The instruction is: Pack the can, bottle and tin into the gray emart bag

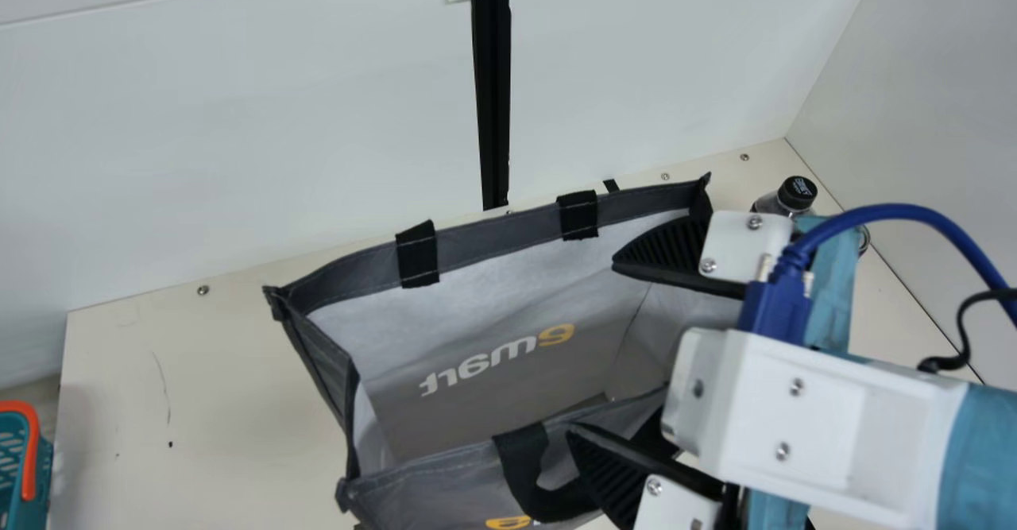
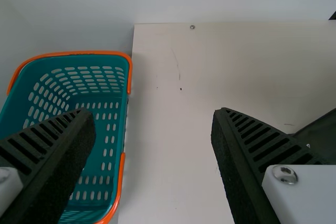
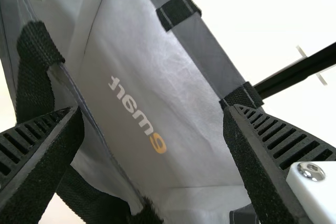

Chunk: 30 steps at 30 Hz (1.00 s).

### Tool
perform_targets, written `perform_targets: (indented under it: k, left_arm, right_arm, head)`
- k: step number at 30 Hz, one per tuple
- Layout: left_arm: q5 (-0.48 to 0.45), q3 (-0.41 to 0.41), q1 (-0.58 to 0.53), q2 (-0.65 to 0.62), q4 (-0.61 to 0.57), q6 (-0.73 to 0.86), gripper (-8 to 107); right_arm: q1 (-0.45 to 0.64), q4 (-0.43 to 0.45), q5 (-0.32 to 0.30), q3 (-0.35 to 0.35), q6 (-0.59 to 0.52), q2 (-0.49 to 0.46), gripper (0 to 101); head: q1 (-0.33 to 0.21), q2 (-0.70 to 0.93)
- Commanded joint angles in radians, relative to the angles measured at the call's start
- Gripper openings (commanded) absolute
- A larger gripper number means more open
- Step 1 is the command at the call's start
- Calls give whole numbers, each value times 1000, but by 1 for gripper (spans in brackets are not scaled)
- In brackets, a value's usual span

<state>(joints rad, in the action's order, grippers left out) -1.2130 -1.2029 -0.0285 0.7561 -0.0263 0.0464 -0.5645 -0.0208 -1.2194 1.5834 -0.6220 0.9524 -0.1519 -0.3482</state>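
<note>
1. The right jaws, wide open and empty, are over the bag (image 1: 493, 411).
2. The bottle (image 1: 794, 194) stands up just past them, nearer the right arm (image 1: 858, 427).
3. The left jaws are wide and empty too.

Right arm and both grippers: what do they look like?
The right arm is white and light blue, with a thick blue cable, blue plug and thin black cable. The left gripper and right gripper have tapered black ribbed fingers on white mounts.
</note>
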Motion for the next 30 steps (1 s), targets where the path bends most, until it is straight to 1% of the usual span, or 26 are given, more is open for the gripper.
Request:
perform_targets:
  k: [1, 9, 16, 21, 30]
  left_arm:
    - [0, 0, 0, 0, 0, 0, 90]
    - [0, 0, 0, 0, 0, 0, 90]
    - [0, 0, 0, 0, 0, 0, 90]
    - [0, 0, 0, 0, 0, 0, 90]
    - [0, 0, 0, 0, 0, 0, 90]
  right_arm:
    - [-2, -2, -1, 5, 13, -7, 91]
    - [-5, 3, -1, 44, 78, -35, 91]
    - [14, 18, -1, 96, 147, -50, 91]
    - [64, 47, -1, 144, 196, -47, 91]
    - [190, 105, -1, 188, 272, -32, 91]
  head:
    - [-23, -1]
    - [-23, -1]
    - [-23, -1]
    - [-23, -1]
    - [-23, -1]
